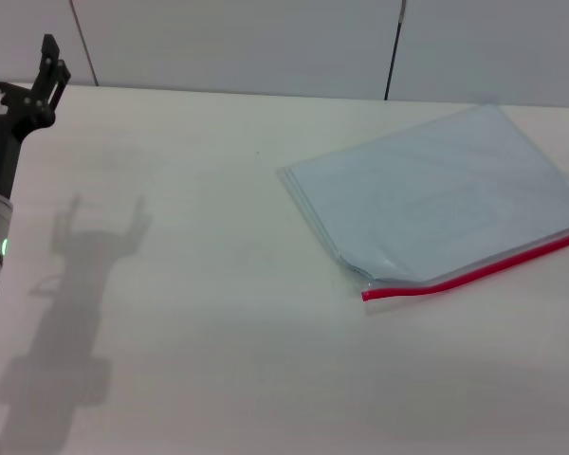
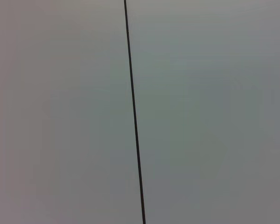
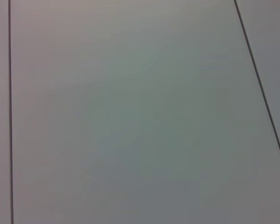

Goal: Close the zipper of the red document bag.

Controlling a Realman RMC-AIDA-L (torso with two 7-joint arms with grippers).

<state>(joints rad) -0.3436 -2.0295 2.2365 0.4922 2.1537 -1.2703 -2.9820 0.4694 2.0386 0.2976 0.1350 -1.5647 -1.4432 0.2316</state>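
On the right half of a pale matte table (image 1: pixel 218 360), a large flat translucent blue-grey plastic document bag (image 1: pixel 436 204) lies tilted, its right corner cut off by the frame. Its thin bright red zipper (image 1: pixel 474 272) trims the near long edge; the slider is not discernible. Wide bare tabletop separates it from the black left gripper (image 1: pixel 49 59), raised at far left, fingers parted and holding nothing. Both wrist views show only grey wall panels (image 2: pixel 200 112).

A pale cream table (image 1: pixel 218 360) fills the head view, its matte top catching soft overhead light and a grey shadow at the left. Behind it runs a light grey panelled wall (image 1: pixel 237 43), split by thin dark seams (image 2: pixel 134 116), plain and flat
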